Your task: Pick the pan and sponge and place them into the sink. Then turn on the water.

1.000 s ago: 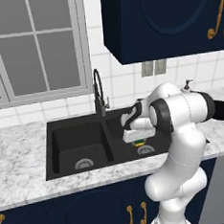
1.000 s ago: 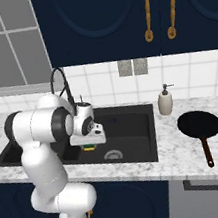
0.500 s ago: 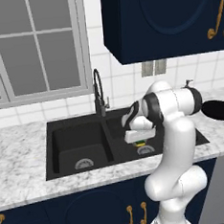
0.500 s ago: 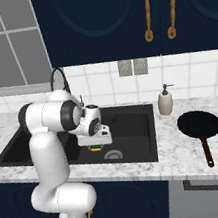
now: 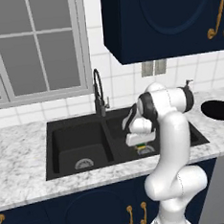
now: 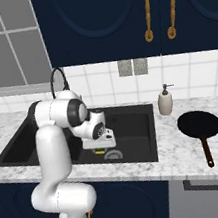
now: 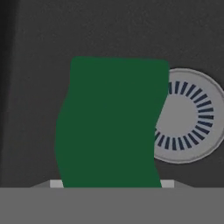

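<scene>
Green sponge (image 7: pixel 111 124) sits in my claw (image 5: pixel 142 145), pinched between its half-open jaws, right over the sink (image 5: pixel 58 133), its long side passing just beside the drain (image 7: pixel 188 116)

The sponge (image 7: pixel 111 124) sits right at the gripper (image 5: pixel 141 143), over the sink's (image 5: pixel 53 128) right basin, beside the drain (image 7: pixel 186 116) (partly covering it). The pan (image 6: pixel 199 124) lies on the counter (image 6: pixel 184 161), well off to the gripper's right.
</scene>
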Tool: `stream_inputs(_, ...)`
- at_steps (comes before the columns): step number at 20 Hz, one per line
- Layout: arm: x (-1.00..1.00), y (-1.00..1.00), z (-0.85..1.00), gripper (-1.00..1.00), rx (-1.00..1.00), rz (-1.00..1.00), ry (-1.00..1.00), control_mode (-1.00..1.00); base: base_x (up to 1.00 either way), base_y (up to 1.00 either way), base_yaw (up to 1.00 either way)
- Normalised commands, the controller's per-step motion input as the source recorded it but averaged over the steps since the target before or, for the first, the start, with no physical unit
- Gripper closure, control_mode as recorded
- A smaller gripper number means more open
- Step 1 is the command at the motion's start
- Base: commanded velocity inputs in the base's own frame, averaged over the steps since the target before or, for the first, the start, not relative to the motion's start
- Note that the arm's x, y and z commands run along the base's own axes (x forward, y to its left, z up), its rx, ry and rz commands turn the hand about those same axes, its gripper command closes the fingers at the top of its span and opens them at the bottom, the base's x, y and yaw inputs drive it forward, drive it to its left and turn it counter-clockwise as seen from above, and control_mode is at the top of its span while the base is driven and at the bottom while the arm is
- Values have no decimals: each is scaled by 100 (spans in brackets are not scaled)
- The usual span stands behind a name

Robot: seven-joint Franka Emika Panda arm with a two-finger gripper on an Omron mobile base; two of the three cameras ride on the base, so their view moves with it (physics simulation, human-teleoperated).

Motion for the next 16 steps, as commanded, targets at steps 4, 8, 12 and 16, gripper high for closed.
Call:
stream_inputs(4,9,0,-35,100,0,0,0,-100,0,0,0)
stream_inputs(8,12,0,-37,100,0,0,0,-100,0,0,0)
stream_inputs(12,14,0,-28,100,0,0,0,-100,0,0,0)
stream_inputs(16,2,0,-6,-100,0,0,0,-100,0,0,0)
